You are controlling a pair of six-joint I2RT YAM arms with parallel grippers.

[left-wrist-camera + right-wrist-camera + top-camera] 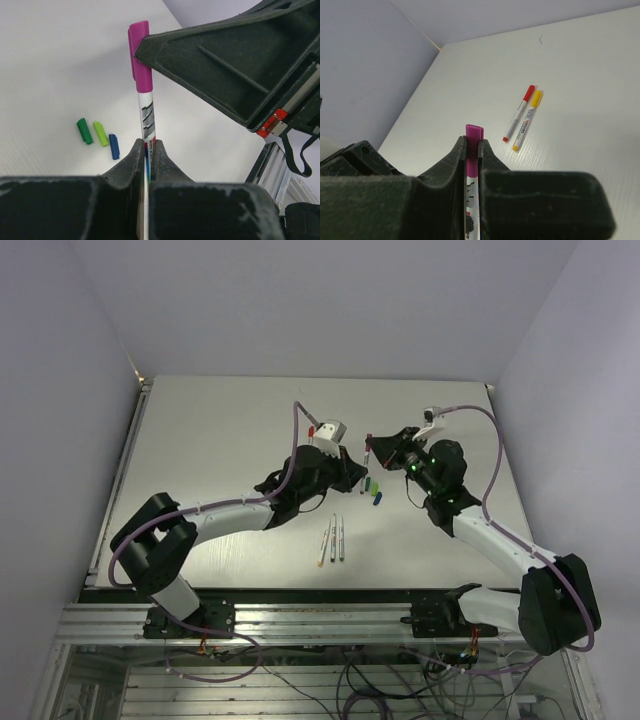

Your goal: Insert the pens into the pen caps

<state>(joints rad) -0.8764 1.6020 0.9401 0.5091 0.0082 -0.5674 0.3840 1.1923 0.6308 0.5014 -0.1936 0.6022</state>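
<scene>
Above the middle of the desk (230, 420) the two tools meet. The left tool (147, 152) pinches the barrel of one pen (147, 112). The right tool (472, 145) pinches the magenta cap (474, 131) sitting on that pen's end. Three bare pens (333, 537) lie side by side nearer the bases. Two capped pens (520, 114), red and yellow, lie together. Three loose caps (101, 133), dark green, light green and blue, lie in a row.

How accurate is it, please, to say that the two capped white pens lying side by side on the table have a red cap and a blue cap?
One cap is yellow, not blue. The right wrist view shows the red-capped white pen and the yellow-capped white pen lying side by side on the table.
</scene>
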